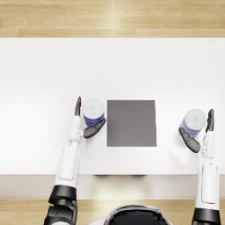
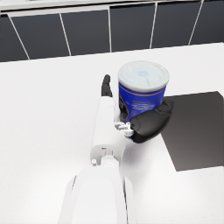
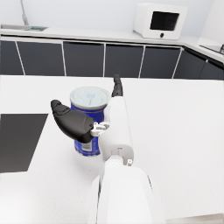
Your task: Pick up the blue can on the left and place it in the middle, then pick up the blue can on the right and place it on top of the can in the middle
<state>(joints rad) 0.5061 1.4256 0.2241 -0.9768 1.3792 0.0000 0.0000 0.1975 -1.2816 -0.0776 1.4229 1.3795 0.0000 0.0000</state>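
Note:
The left blue can [image 1: 93, 112] with a pale lid stands just left of the dark mat [image 1: 131, 123]. My left hand [image 1: 84, 125] cups it, straight fingers [image 1: 78, 107] along its outer side and the thumb [image 2: 148, 124] against its lower side near the mat. In the left wrist view the can [image 2: 142, 89] hides its base behind the thumb. The right blue can [image 1: 194, 121] stands on the table at the right. My right hand [image 1: 200, 136] brackets it, with its fingers [image 1: 211, 119] outside and the thumb [image 3: 72, 121] in front of the can [image 3: 89, 107].
The white table [image 1: 44, 79] stretches wide behind and beside the cans; its front edge runs close to my arms. Dark cabinets [image 3: 83, 59] and a white microwave [image 3: 159, 20] stand far behind.

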